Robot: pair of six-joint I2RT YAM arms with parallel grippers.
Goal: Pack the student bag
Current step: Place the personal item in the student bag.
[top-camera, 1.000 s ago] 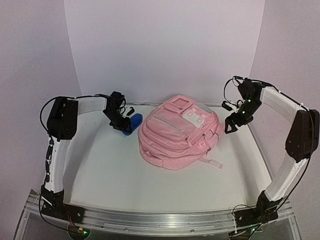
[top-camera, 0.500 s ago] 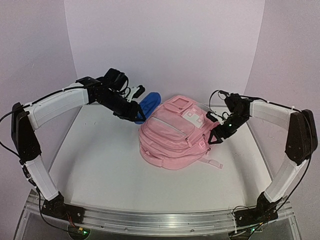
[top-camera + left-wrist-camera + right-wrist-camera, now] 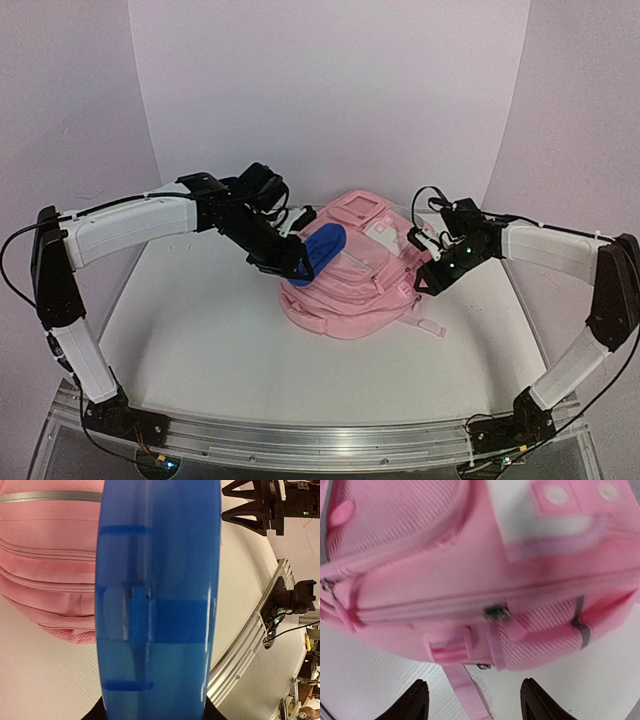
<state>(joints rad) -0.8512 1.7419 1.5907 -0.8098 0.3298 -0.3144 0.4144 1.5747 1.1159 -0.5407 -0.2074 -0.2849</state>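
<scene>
Toward the student bag [image 3: 352, 275], lying flat and unmoved on the bench [image 3: 200, 340] with its long axis running away from the bases, both arms had swung in; left jaws, clamped on a blue case [image 3: 323, 244], hung over its left edge; right jaws, part-open and empty, sat just beside its right flank.
</scene>
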